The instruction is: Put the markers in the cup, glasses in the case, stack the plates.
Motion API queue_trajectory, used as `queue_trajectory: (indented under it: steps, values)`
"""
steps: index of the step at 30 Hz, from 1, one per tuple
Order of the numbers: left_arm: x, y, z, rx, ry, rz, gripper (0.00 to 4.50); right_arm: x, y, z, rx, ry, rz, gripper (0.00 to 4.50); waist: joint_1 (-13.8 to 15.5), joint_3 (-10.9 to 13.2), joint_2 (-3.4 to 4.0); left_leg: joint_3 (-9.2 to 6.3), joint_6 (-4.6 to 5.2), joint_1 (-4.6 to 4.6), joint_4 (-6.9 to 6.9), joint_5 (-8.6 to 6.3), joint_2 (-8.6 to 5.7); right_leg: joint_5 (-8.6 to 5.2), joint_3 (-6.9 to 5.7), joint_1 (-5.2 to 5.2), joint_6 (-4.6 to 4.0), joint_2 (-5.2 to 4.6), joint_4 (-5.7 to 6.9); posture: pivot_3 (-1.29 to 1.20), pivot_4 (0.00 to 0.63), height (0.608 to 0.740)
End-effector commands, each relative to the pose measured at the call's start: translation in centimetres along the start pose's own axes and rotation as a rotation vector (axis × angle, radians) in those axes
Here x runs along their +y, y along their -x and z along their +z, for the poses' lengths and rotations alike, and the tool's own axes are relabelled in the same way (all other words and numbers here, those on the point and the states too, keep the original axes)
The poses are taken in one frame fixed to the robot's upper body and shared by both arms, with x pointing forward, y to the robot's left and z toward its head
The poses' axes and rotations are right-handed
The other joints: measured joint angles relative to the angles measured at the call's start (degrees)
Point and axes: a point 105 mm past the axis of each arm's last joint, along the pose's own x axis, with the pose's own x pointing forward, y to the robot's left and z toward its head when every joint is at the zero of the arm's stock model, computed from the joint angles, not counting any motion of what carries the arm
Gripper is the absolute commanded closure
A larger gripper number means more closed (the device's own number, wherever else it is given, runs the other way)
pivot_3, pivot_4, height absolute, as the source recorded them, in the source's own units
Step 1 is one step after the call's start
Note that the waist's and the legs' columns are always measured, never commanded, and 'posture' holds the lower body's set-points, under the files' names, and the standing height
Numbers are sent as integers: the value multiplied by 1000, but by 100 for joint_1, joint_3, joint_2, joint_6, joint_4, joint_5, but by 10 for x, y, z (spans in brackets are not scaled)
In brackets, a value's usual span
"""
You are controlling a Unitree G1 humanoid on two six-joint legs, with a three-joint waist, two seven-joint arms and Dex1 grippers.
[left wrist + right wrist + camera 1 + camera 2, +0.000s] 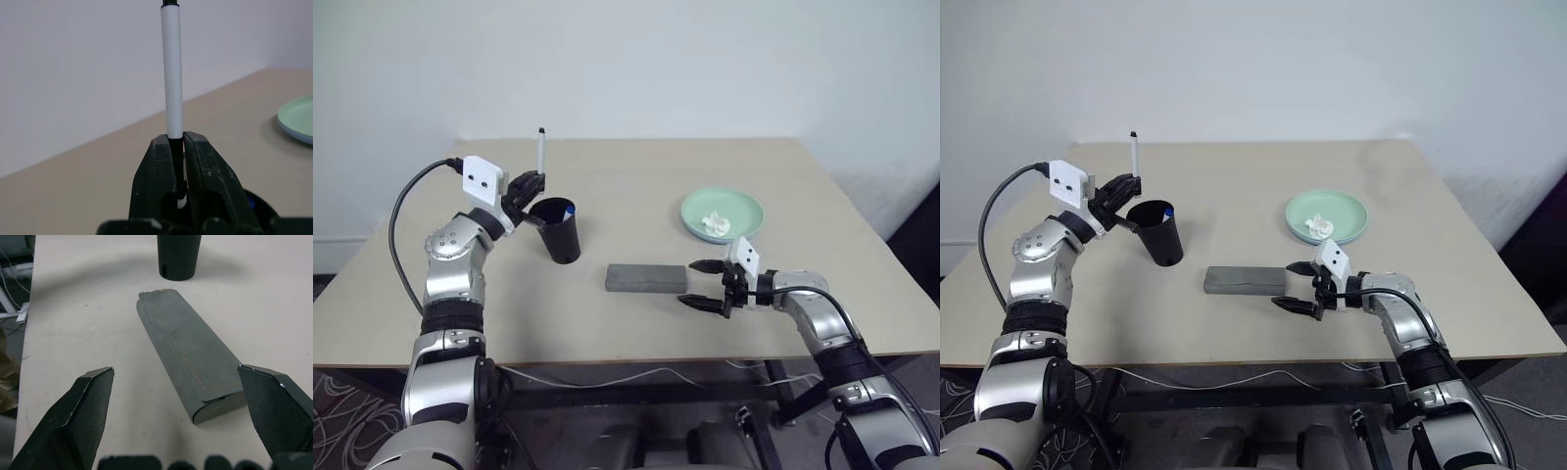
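- Beige worktop carries no readable writing.
- Left end effector clamps an upright black-capped marker beside the black cup.
- Right end effector gapes beside the grey case.

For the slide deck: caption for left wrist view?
Left gripper pinches the black-capped marker upright over the table.

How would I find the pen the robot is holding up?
Look at the tan table, then the black cup near its left side. Just left of the cup, the left gripper pinches a thin white marker standing upright. It has a black tip, unlike the blue-capped marker in the cup.
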Motion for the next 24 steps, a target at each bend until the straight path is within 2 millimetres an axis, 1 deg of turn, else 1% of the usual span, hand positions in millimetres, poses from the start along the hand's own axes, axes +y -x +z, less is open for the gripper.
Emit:
queue_trajectory:
  steps: [1,6,9,12,15,17,19,21,23,24]
  values:
    - [3,-7,14,-50,-19,9,3014,-3,2,24,-66,60,-4,79,1,0,0,0,0,0,0,0,0,0,0,0,0,0,0,0,0,740]
    - [0,-9,10,-60,27,12,1290,-3,3,24,-67,59,-7,79,2,0,-1,0,0,-2,2,0,-1,0,-1,1,0,-2,-2,0,0,740]
    - [-3,-11,11,-76,54,9,1290,-3,3,24,-69,58,-8,79,1,0,-1,0,0,-1,0,0,-1,0,-1,1,0,-2,-2,0,0,740]
    - [-5,-12,19,-112,71,4,1290,-3,4,25,-72,57,-10,79,0,0,-1,0,0,-2,-1,0,0,0,-1,0,0,-2,-1,0,0,740]
    - [-5,-11,34,-168,87,-9,1290,-4,6,28,-89,47,-15,79,-1,0,-2,0,0,-3,0,0,0,0,-1,-1,0,-2,-2,0,0,740]
    - [-10,-7,49,-213,125,-64,1290,-9,8,37,-130,27,-38,79,-3,0,-2,0,0,-4,0,0,0,0,-1,-1,0,-2,-2,0,0,740]
    - [-21,1,63,-249,160,-142,1290,-13,12,45,-164,12,-55,79,-9,0,-1,0,0,-4,-1,0,0,0,0,0,0,-3,-4,0,0,740]
    - [-40,11,71,-244,195,-257,1290,-15,15,49,-177,6,-63,79,-27,0,0,0,0,-4,-3,0,0,0,2,0,0,-4,-5,0,0,740]
    - [-64,23,68,-190,185,-374,1290,-18,18,50,-172,8,-71,79,-36,0,1,3,0,-2,-9,0,0,-1,6,0,0,-3,-5,0,0,740]
    - [-73,28,64,-152,175,-409,1290,-19,20,50,-169,10,-77,79,-39,0,1,4,0,-2,-12,0,2,-1,9,-1,0,-2,-4,0,0,740]
